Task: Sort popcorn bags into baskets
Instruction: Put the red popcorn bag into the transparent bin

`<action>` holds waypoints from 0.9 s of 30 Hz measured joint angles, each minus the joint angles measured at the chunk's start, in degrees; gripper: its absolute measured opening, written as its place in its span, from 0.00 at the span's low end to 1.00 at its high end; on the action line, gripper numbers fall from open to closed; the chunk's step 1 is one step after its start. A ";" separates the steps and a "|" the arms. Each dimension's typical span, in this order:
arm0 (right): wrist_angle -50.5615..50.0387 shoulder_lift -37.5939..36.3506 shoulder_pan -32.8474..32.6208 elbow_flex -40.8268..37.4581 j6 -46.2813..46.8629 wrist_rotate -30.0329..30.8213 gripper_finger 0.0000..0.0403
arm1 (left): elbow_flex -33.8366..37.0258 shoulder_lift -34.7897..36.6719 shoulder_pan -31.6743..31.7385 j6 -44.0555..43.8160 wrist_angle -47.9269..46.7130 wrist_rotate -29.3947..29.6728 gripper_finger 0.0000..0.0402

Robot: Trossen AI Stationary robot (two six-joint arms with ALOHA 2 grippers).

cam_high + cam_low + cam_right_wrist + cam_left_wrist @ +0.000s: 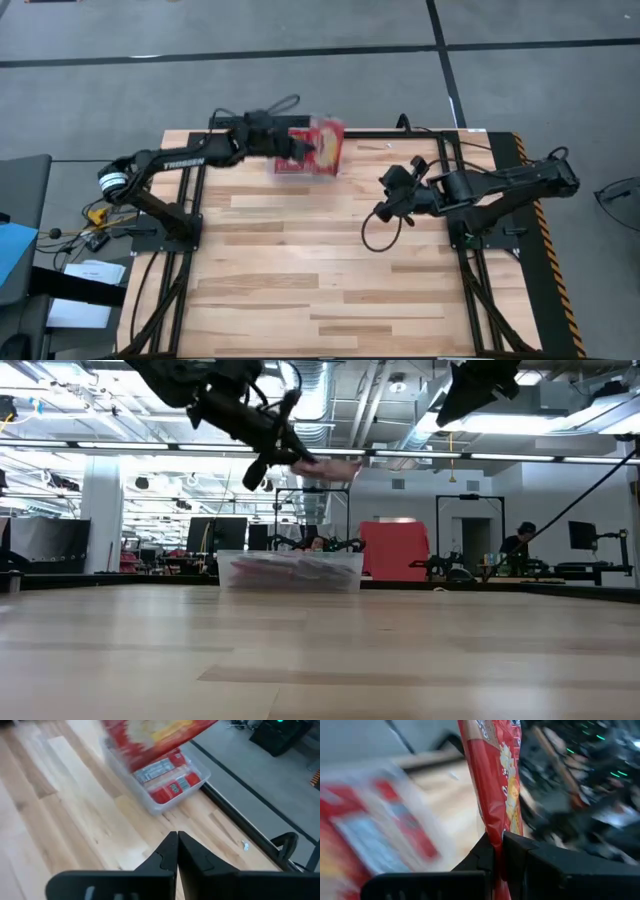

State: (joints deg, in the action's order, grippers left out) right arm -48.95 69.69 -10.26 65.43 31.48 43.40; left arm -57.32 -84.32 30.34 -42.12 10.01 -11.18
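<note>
A large red popcorn bag (327, 145) with a cream-yellow picture hangs in the air over the clear basket (290, 168) at the table's far middle. My left gripper (300, 150) is shut on this bag; the low view shows the bag (330, 468) well above the basket (290, 572). The basket (167, 800) stands on the table and holds several red packets, narrow ones with pale bands among them. My right gripper (177, 845) is shut on nothing. It is raised above the table's right middle (385, 195), pointing toward the basket. My left gripper pinches the bag by one edge (496, 827) between its two fingers (525, 857). The fingers come from the table's left, slanting slightly down. The bag sticks out beyond the fingertips, lies roughly flat and is lifted clear of the basket and the table.
The wooden tabletop (330, 270) stretches bare from the basket toward the near edge. A black frame rail (240, 805) runs along the far edge behind the basket. Beyond the table is a workshop room with a person (520, 545) at a desk.
</note>
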 joint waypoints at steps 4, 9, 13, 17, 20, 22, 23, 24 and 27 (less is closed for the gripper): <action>0.05 -0.02 0.65 0.00 0.00 -0.04 0.05 | -3.51 -4.16 5.17 3.75 -2.55 1.31 0.00; 0.03 -0.02 -0.01 0.00 0.04 -1.24 0.04 | -4.94 -10.87 7.05 1.47 -1.68 1.33 0.00; -0.04 -0.02 -0.88 0.00 0.07 -1.46 0.06 | -4.93 -15.07 6.28 0.43 -0.93 1.05 0.00; -0.02 -0.02 -1.37 0.00 0.17 -1.46 0.08 | -4.92 -17.76 5.61 -0.99 -0.56 2.21 0.00; -0.06 -0.02 -1.36 0.00 0.17 -1.49 0.07 | -4.91 -18.09 5.65 -3.63 0.75 2.91 0.01; -0.13 -0.02 -1.34 0.02 0.16 -1.46 0.06 | -4.94 -18.07 5.67 -4.06 0.32 4.01 0.03; -0.25 -0.02 -1.33 0.02 0.15 -1.46 0.05 | -4.94 -18.07 5.62 -4.03 -0.32 4.59 0.05; -0.37 -0.02 -1.33 0.02 0.13 -1.46 0.05 | -4.92 -18.07 5.59 -4.01 -0.51 4.89 0.06; -0.35 -0.02 -1.36 0.02 0.04 -1.46 0.04 | -4.94 -18.07 5.54 -5.78 0.02 4.45 0.13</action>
State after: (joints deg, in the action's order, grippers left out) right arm -49.30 69.67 -11.62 65.45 31.53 41.93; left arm -62.26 -102.39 35.88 -47.90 10.04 -6.73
